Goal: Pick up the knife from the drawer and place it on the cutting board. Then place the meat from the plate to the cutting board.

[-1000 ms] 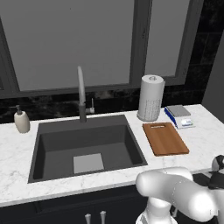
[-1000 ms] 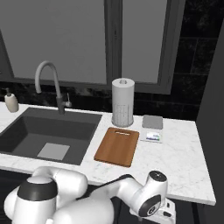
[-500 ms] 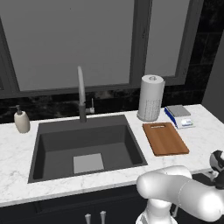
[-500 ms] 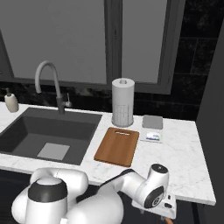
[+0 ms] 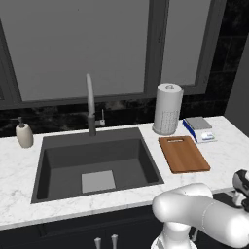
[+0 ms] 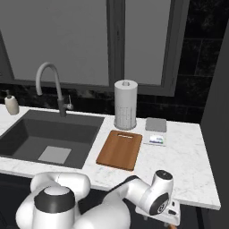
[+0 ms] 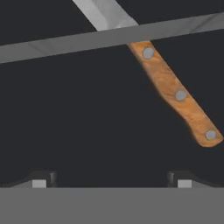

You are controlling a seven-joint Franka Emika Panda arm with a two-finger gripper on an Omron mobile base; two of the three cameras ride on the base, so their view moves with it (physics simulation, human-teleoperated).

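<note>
The knife (image 7: 177, 89) lies on the dark floor of the drawer (image 7: 87, 118), its orange-brown riveted handle running down to the right. Its grey blade (image 7: 103, 13) passes under a grey bar at the top. My gripper (image 7: 111, 183) is open above the drawer floor, with nothing between its fingertips (image 7: 40, 181); the handle lies ahead and to the right. My wrist (image 6: 161, 197) hangs at the counter's front edge, right of the cutting board (image 6: 119, 150), which lies bare (image 5: 184, 153). The plate and the meat are out of view.
A dark sink (image 5: 97, 163) with a tall faucet (image 5: 90, 104) takes the counter's left half. A paper towel roll (image 5: 168, 109) and a blue-and-grey flat box (image 5: 199, 129) stand behind the board. A soap dispenser (image 5: 23, 133) sits at far left.
My wrist has shifted slightly at the counter's front edge and the arm's elbow has swung a little. The jaws stayed open. Nothing on the counter has moved.
</note>
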